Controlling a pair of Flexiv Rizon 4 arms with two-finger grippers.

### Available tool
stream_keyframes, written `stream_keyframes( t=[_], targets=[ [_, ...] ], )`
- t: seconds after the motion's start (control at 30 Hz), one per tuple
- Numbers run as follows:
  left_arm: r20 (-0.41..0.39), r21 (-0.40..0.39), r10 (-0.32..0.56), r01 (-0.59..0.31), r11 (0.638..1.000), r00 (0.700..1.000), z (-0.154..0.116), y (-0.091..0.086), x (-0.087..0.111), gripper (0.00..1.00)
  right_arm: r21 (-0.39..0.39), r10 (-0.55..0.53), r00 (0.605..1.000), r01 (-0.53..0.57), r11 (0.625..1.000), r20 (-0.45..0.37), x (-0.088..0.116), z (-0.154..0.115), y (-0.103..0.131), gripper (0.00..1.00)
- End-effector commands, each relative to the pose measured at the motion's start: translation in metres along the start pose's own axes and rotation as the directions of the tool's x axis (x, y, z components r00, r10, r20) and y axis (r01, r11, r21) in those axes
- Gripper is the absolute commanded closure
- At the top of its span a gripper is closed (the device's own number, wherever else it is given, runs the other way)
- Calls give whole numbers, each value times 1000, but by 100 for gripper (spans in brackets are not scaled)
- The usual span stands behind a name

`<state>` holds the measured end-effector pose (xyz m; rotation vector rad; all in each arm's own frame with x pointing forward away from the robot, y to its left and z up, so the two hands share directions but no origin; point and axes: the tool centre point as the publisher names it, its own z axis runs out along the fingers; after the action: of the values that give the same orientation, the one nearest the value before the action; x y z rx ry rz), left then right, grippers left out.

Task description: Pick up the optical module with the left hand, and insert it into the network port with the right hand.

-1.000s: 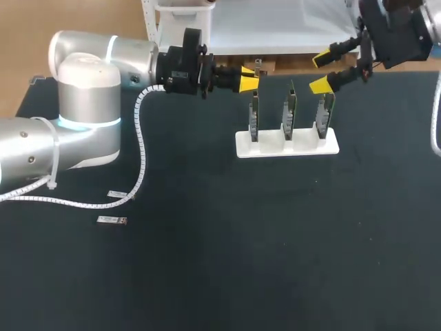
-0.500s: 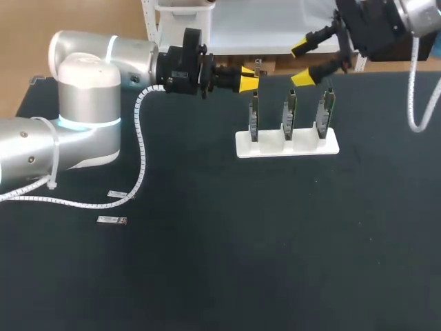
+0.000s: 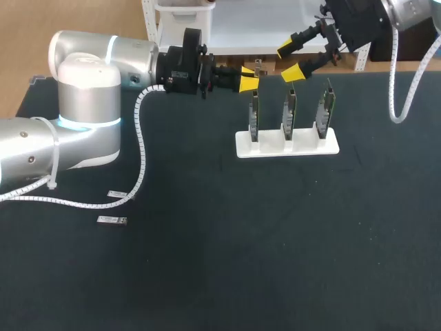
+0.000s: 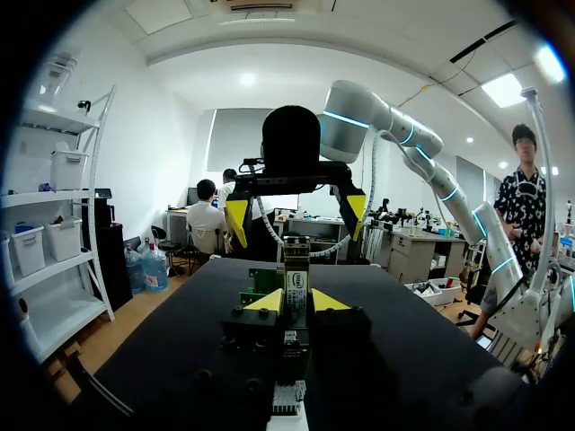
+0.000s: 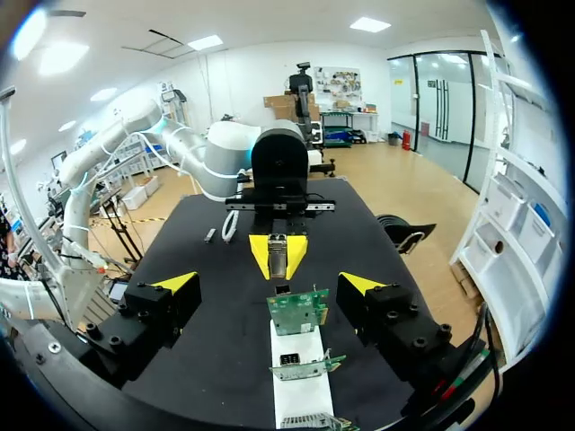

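The module point(image 4: 295, 280) is a slim silvery metal bar with a small label on its face. It is pinched end-out between the left fingers point(image 3: 247, 77), above the far edge of the bench point(image 3: 275, 241) and just beyond the left end of a white holder point(image 3: 286, 145). Three green boards point(image 3: 290, 110) stand upright in a row in the holder. The right fingers point(image 3: 289, 59) are spread wide, apart from the module and facing it above the middle board. Two more small silvery modules point(image 3: 111, 220) lie flat near the bench's left edge.
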<state>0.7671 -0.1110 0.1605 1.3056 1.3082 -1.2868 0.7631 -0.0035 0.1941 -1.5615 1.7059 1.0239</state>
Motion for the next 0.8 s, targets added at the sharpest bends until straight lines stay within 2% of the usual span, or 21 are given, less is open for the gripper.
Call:
stream_keyframes(
  t=[0.03, 0.17, 0.37, 0.8],
  targets=[
    [1, -1, 1, -1, 1000, 1000, 0, 0, 0, 100, -13, -9, 1000, 9, 1000, -1, -2, 6, -2, 0],
    [1, -1, 1, -1, 1000, 1000, 0, 0, 0, 100, -14, -20, 1000, 20, 1000, -3, -5, 12, 0, 0],
    [1, -1, 1, -1, 1000, 1000, 0, 0, 0, 100, 25, -27, 1000, 27, 999, 3, -8, 18, 1, 0],
    [1, -1, 1, -1, 1000, 1000, 0, 0, 0, 100, 9, -24, 1000, 24, 1000, -1, -13, 29, -2, 0]
  ],
)
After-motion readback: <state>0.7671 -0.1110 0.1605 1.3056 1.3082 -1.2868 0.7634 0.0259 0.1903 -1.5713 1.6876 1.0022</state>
